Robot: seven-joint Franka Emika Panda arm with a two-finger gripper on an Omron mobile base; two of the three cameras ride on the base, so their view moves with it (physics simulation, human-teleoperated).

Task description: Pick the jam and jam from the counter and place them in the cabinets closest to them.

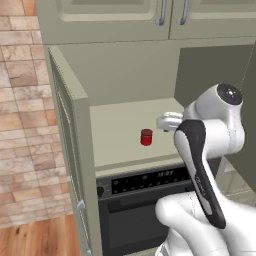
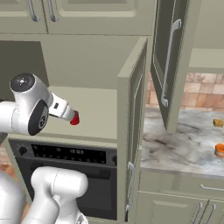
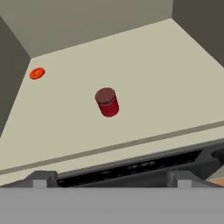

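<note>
The arm [image 1: 210, 150] is formed of glossy white rounded shells. A black strip is set along one link, and a dark round cap is fitted at a joint.

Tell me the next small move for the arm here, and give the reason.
Probably draw the gripper back out of the cabinet. The red jam jar already stands upright on the shelf, apart from the open gripper, so this placement looks finished.

A black built-in oven with a dark control panel [image 1: 150, 181] sits low in the near middle, a wall of tan and pink stone tiles [image 1: 20, 100] rises to the left above a warm brown wood-plank floor [image 1: 40, 240], and the same tiles line the far right.
</note>
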